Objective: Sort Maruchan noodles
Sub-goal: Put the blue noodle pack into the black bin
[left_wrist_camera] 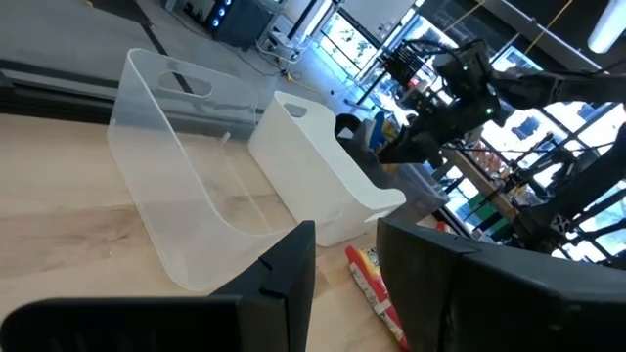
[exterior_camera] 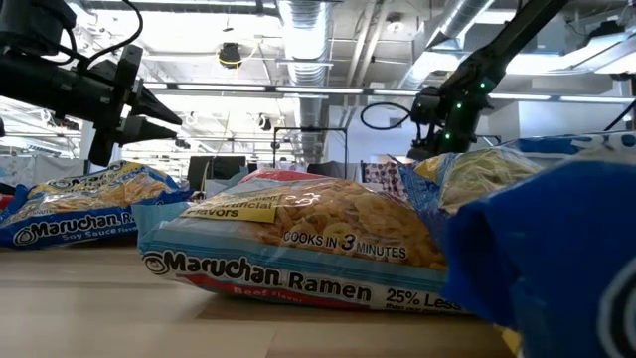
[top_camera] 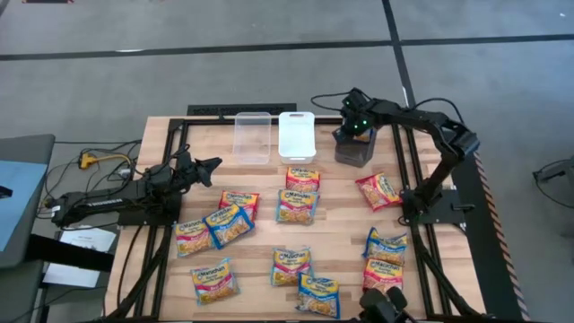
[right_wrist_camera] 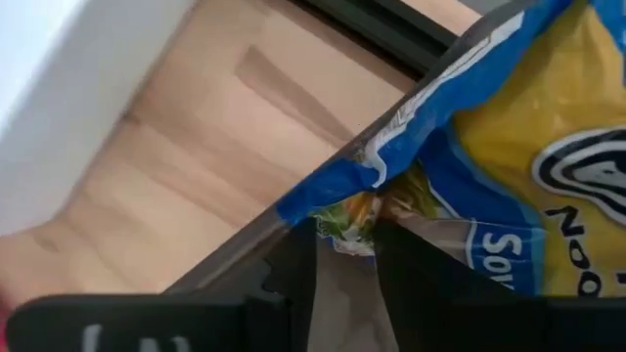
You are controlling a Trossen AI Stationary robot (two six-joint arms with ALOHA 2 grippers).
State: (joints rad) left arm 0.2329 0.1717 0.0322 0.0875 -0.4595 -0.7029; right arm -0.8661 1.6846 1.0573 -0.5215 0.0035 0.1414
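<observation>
Several Maruchan noodles packets (top_camera: 297,205) lie flat on the wooden table (top_camera: 341,235), with red, blue or orange bands. My right gripper (top_camera: 357,127) hangs over the dark-grey bin (top_camera: 354,152) at the far edge, part open around a blue-banded packet's corner. In the right wrist view that packet lies over the bin's rim (right_wrist_camera: 245,244). My left gripper (top_camera: 208,167) waits open at the table's left side, level, with nothing between its fingers (left_wrist_camera: 293,269). My right gripper has the blue-banded packet's corner (right_wrist_camera: 357,210) between its two parted fingers. The fingers come from above, slanting steeply down. The packet lies below them over the dark-grey bin's opening; its lower part is out of view.
A clear bin (top_camera: 252,136) and a white bin (top_camera: 296,135) stand side by side left of the dark-grey bin at the far edge. A black frame (top_camera: 170,144) runs along the table's sides. Bare wood lies in front of the clear and dark-grey bins.
</observation>
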